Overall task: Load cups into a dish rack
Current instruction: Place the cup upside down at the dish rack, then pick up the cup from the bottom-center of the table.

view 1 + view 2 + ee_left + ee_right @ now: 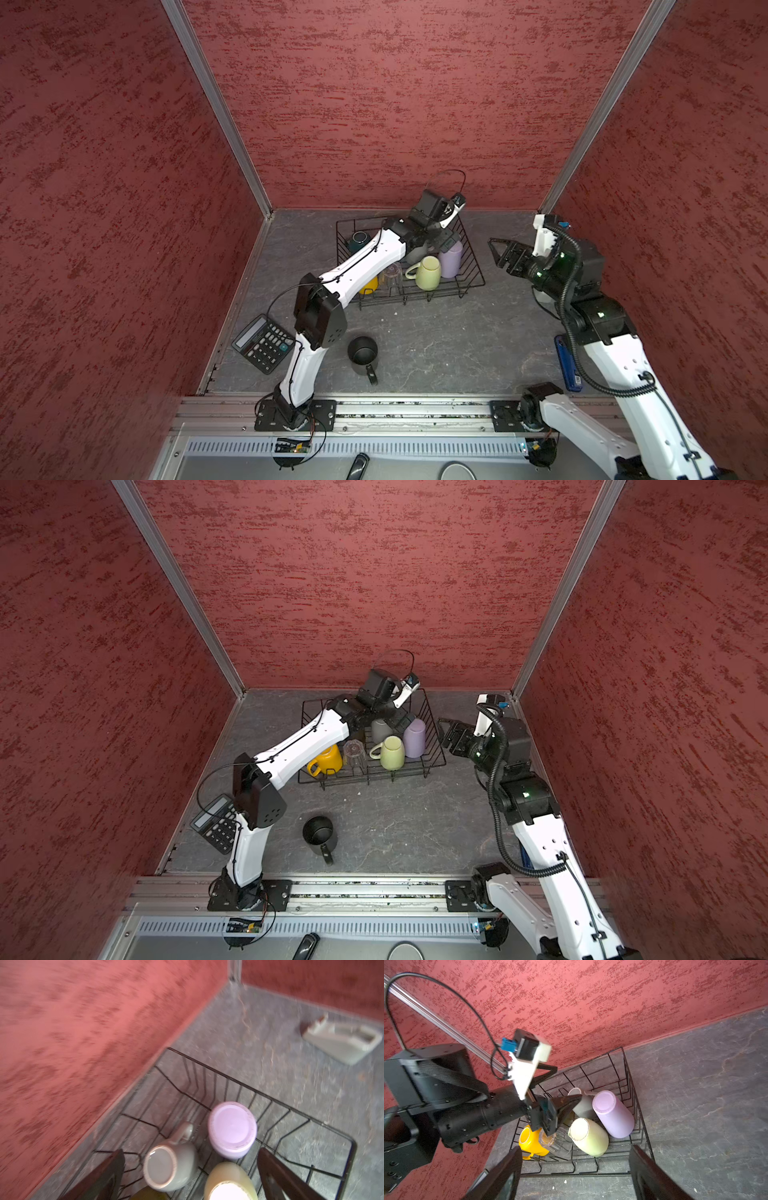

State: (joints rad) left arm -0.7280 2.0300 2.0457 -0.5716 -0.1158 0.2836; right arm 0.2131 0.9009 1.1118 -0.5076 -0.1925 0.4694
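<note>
So the dish rack [473, 255] sits right up near the back wall, and most of the cups are in it. The lilac tumbler [451, 258] is bottom-up at the rack's right end. The cream mug [428, 273] is just beside it on the rack's front side, and the grey mug [166, 1167] is bottom-up behind the cream one, near the tumbler. Further left along the rack's front row you've got the clear ribbed glass [355, 752] and then the yellow mug [326, 760], both tipped at an angle. The teal mug [358, 241] is tucked into the rack's back left corner. The black mug [362, 351] is the odd one out, standing upright on the table [436, 345] well in front of the rack, with its handle pointing away from it. The left gripper [191, 1150] hangs over the rack's right half, right above the grey mug. Its jaws are spread wide with a finger on either side, and they touch nothing as far as I can see. The right gripper [496, 253] floats just outside the rack's right side, pointed at it, jaws apart with nothing between them. There's also a calculator [264, 343] off to the rack's front left, well clear of it.
</note>
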